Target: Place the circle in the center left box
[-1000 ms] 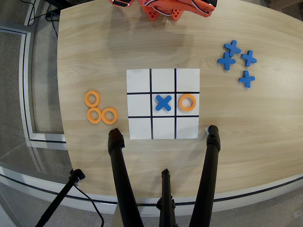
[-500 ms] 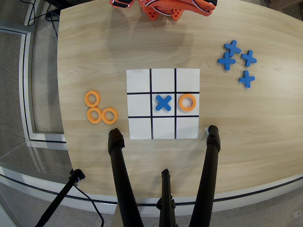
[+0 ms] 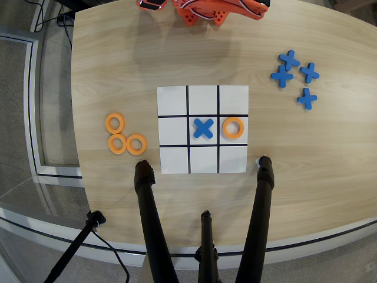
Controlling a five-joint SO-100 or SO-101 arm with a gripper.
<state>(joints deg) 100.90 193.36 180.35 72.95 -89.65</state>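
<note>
An orange ring [image 3: 233, 127] lies flat inside the middle-row cell at picture-right [image 3: 240, 139] of the white 3x3 paper grid [image 3: 174, 103], touching nothing. A blue cross [image 3: 203, 128] lies in the middle cell. Three more orange rings [image 3: 117, 143] lie on the wood, left of the grid. The orange arm is folded at the table's far edge, and only part of it and its gripper [image 3: 203, 16] shows at the top of the picture, well away from the grid. The jaws are cut off by the frame edge, so whether they are open or shut does not show.
Several blue crosses [image 3: 294, 76] lie on the table at the upper right. Black tripod legs [image 3: 148, 218] stand on the near edge below the grid. The wooden table's [image 3: 306, 177] rounded edge runs along the left and bottom.
</note>
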